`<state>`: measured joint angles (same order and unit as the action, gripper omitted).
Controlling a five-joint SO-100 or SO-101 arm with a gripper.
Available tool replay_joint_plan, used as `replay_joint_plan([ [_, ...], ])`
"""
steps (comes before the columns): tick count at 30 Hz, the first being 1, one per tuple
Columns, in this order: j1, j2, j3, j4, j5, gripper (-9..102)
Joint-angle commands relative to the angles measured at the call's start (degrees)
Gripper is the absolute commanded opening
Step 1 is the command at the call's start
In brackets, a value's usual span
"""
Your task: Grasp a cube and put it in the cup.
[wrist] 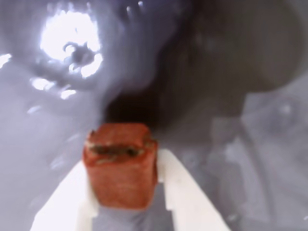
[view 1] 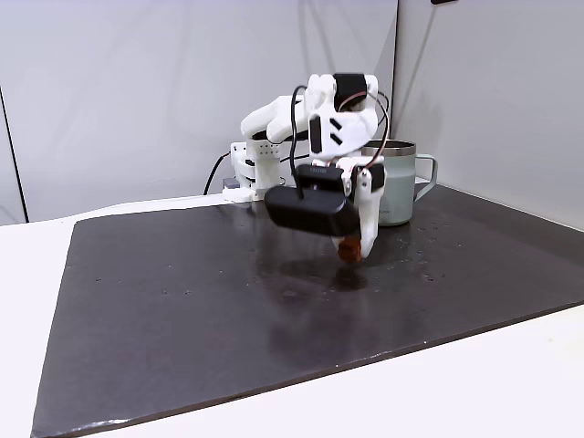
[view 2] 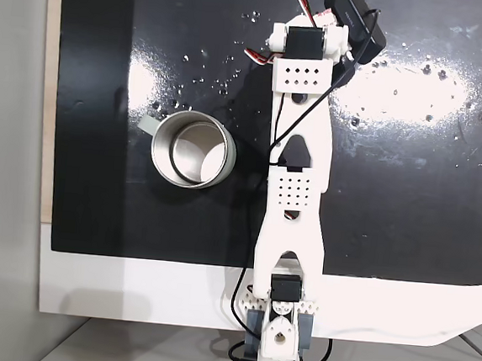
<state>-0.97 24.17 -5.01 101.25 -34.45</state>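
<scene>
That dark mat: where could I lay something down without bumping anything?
The dark mat lies bare right of the arm in the top-down fixed view, and along its front edge. It is crowded where the end effector holds the cube near the cup.

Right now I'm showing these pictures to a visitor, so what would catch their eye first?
First the white arm stretched across the black mat in a fixed view from above. Next the reddish-brown cube pinched in the hand, large in the wrist view and lifted off the mat in a fixed view. Then the pale mug standing just behind the arm there.
</scene>
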Motion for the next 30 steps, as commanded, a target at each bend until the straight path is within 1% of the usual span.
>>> replay_joint_plan([
  [1,1.1,13.4,2.2,0.2,1.2,3],
  [13,2.9,41.5,16.5,0.5,2.4,2],
  [20,3.0,48.3,21.9,0.6,2.5,2],
  [24,0.6,52.8,27.2,0.7,2.5,2],
  [30,-6.9,63.4,41.5,0.8,2.8,2],
])
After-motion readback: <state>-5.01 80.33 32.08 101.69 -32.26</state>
